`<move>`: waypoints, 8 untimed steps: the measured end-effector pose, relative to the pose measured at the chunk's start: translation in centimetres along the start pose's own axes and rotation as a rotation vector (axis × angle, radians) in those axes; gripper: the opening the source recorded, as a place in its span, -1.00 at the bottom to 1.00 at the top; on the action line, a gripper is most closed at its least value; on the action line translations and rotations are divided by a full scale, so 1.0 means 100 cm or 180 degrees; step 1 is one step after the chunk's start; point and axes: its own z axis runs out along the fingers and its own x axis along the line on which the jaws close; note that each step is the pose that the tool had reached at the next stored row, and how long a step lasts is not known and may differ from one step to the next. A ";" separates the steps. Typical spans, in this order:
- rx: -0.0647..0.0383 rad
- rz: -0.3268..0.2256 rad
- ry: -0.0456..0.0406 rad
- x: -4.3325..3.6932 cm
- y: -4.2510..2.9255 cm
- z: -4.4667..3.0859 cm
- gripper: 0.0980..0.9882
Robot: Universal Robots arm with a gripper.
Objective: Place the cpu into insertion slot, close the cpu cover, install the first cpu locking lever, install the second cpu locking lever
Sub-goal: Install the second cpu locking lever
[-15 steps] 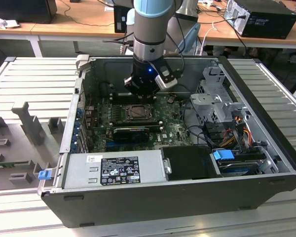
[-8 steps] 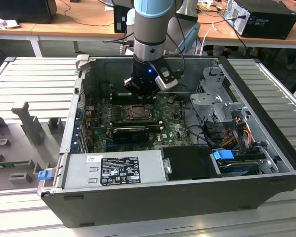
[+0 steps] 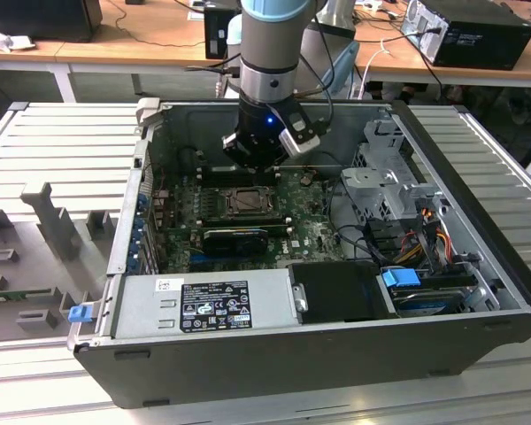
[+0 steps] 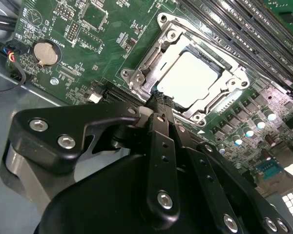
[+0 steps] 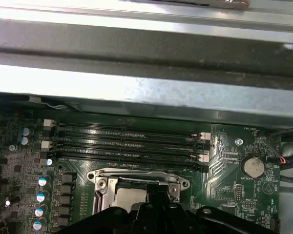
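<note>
Inside the open computer case [image 3: 478, 239], the insertion slot [image 3: 246, 202] sits in the green board. The cpu [image 4: 193, 78] lies flat in it, its pale metal face showing through the window of the cpu cover [image 4: 154, 56]. The cover lies down over the chip. My gripper [image 4: 159, 100] hangs low over the slot's edge with its black fingers together, their tip touching or just above the cover's rim. In the first wrist view the gripper [image 5: 156, 194] overlaps the near side of the cpu [image 5: 127, 197]. In the exterior view the gripper [image 3: 258, 168] stands just behind the slot.
Long black memory slots [image 5: 127, 141] run beside the socket, below the grey case wall [image 5: 136, 92]. A coin battery [image 4: 44, 52] lies on the board. The power supply [image 3: 203, 305], a drive cage [image 3: 385, 177] and loose cables [image 3: 407, 239] crowd the case.
</note>
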 end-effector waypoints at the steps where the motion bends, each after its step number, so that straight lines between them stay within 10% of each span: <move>1: 0.0002 0.0000 0.0001 0.0001 -0.0003 -0.0002 -0.98; 8: 0.0002 0.0000 0.0001 0.0012 -0.0146 -0.0012 -0.98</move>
